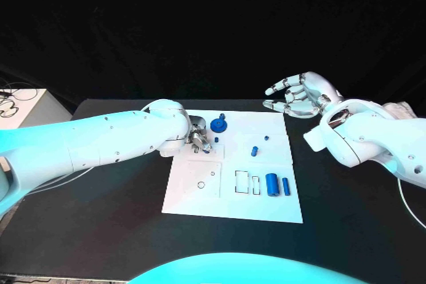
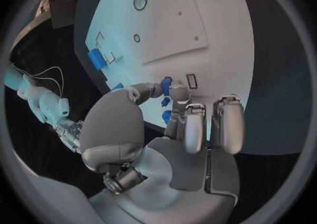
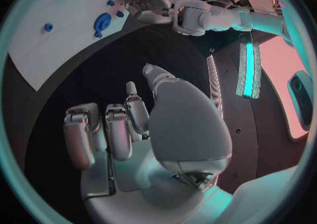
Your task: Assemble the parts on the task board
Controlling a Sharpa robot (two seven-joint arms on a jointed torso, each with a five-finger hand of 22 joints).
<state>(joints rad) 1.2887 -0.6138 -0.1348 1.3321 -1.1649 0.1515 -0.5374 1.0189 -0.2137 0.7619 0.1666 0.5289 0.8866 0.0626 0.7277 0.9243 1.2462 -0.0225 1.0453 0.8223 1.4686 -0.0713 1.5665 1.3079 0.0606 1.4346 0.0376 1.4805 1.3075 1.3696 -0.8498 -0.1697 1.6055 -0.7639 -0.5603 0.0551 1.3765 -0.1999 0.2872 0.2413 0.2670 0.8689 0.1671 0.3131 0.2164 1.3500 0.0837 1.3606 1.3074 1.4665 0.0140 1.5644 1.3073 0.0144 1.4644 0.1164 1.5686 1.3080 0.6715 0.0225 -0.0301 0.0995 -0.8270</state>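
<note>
Left hand (image 1: 199, 138) sits low over the upper left part of the task board (image 1: 233, 201), thumb and fingers drawn together around a small blue part (image 2: 166, 85); in the left wrist view that piece stands between the thumb tip and a fingertip, so it looks pinched, though how firmly is hard to tell. Right hand (image 1: 297, 96) hovers above the table (image 1: 106, 235) past the board's upper right corner, fingers loosely curled and apart, holding nothing.

On the board, a blue disc with a knob (image 1: 219, 124) lies at the upper middle, two small pegs (image 1: 255, 151) stand right of centre, and two blue cylinders (image 1: 273, 185) lie side by side at the lower right beside outlined slots.

These pieces appear to be small, rigid, light plastic, probably smooth and apt to slip or twist in metal fingertips. A pinch across the sides near mid-height, keeping the part upright, seems the safest hold; the cylinders would likely roll if nudged, so take them across their width.
</note>
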